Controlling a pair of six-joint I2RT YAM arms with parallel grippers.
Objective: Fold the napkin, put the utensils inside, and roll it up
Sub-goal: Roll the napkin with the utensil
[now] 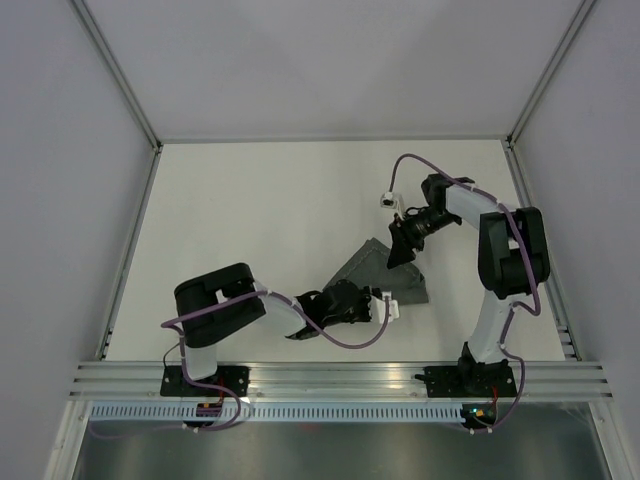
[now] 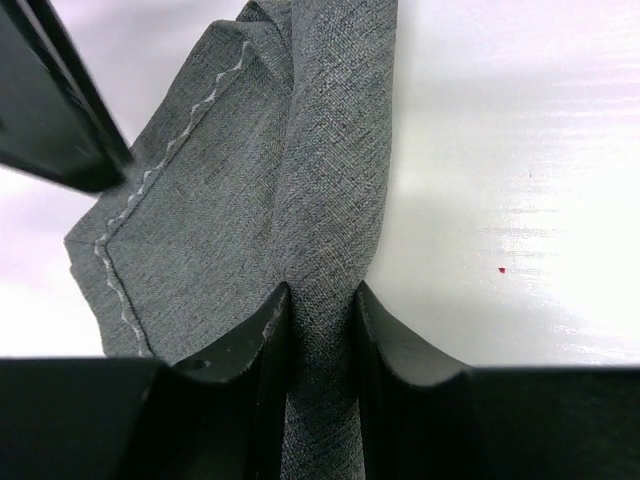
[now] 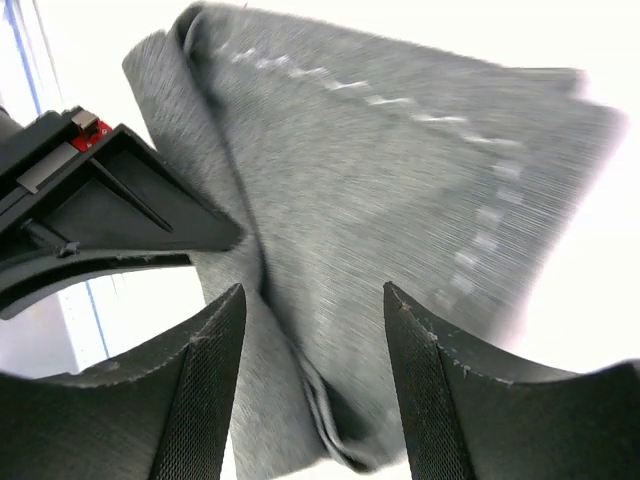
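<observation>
The dark grey napkin (image 1: 368, 266) lies folded into a broad, mostly flat triangle on the white table, its pale stitched line showing along one edge. My left gripper (image 1: 384, 306) is at its near end, shut on a thick fold of the napkin (image 2: 250, 180), which fills the gap between the left gripper's (image 2: 320, 292) fingertips. My right gripper (image 1: 403, 250) hangs over the far end. In the right wrist view the right gripper (image 3: 315, 292) stands open above the napkin (image 3: 400, 170), its pads clear of the cloth. The utensils are out of view.
The white table (image 1: 260, 220) is bounded by metal rails on the left (image 1: 128, 250) and right (image 1: 540, 240) and by an aluminium rail (image 1: 340, 378) at the near edge. A finger of the right gripper (image 2: 50, 100) shows at the upper left of the left wrist view.
</observation>
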